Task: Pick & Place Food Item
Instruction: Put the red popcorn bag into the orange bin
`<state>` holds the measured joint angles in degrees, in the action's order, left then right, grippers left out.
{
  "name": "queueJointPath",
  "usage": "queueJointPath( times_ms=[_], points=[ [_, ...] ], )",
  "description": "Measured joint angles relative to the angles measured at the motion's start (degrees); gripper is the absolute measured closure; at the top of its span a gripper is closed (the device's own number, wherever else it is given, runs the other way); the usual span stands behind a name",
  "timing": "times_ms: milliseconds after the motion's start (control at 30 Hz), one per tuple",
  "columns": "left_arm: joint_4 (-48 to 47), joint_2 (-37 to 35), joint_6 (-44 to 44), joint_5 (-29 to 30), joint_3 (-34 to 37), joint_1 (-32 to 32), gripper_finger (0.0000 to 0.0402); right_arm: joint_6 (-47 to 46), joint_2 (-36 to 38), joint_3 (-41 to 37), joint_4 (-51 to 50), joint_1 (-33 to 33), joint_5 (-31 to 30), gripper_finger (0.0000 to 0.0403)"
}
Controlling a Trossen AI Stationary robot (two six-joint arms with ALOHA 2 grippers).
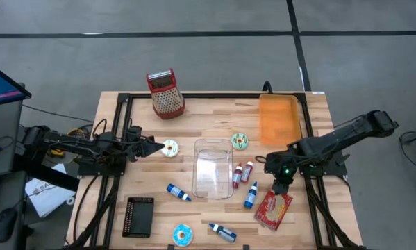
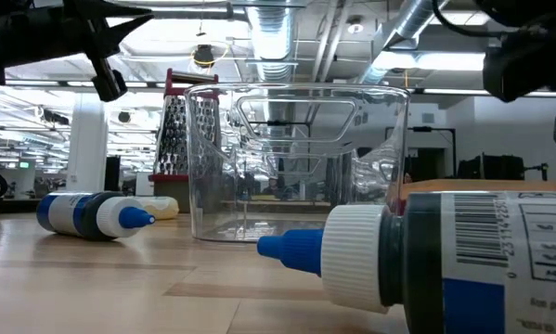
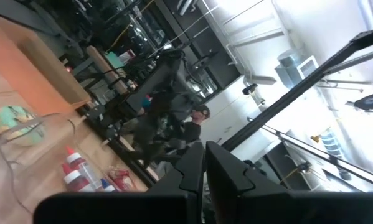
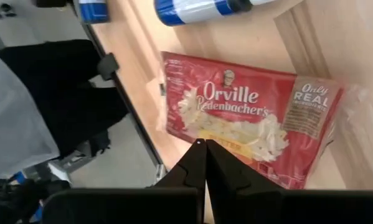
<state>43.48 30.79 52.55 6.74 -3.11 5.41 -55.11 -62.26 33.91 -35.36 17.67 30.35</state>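
- The right gripper (image 1: 283, 186), jaws clenched on nothing, hung pointing down at the red popcorn bag (image 1: 273, 210), which lay flat near the tabletop's (image 1: 214, 104) front right corner; by the look of it, the arm was lining up on the bag as the food item to be picked.
- In the right wrist view, the popcorn bag (image 4: 248, 121) lay just ahead of the closed fingertips (image 4: 198, 152), not yet touched; the jaws would have to part before any grasp.
- The left gripper (image 1: 152, 146), jaws likewise clenched and empty, waited over the tabletop's left side, just beside a frosted doughnut (image 1: 170, 148), clear of the right arm's working space.
- A clear plastic container (image 1: 213, 169) lay at the centre and an orange tray (image 1: 278, 119) at the far right; either might have served as the drop point, though the task did not say which.
- Counted from above: one popcorn bag, three doughnuts, three blue-capped bottles, two red bottles, one box grater (image 1: 166, 93), one black rack (image 1: 139, 217), one clear container, one orange tray.
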Motion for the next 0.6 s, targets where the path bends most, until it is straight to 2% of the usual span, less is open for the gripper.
queueJointPath(
  times_ms=[167,367,600],
  points=[
    [0.8,0.0,0.0,-0.7,0.0,0.0,0.0387,2.9,-3.0,0.0,0.4,0.3,-1.6,0.0403],
    [0.8,0.0,-0.2,-0.7,0.0,0.0,0.0387,1.4,-4.5,0.0,-9.8,-1.9,-12.8,0.0403],
    [0.7,0.0,-0.2,-0.7,0.0,0.0,0.0387,0.8,-3.9,0.1,-8.9,-2.8,-12.4,0.0403]
  ],
)
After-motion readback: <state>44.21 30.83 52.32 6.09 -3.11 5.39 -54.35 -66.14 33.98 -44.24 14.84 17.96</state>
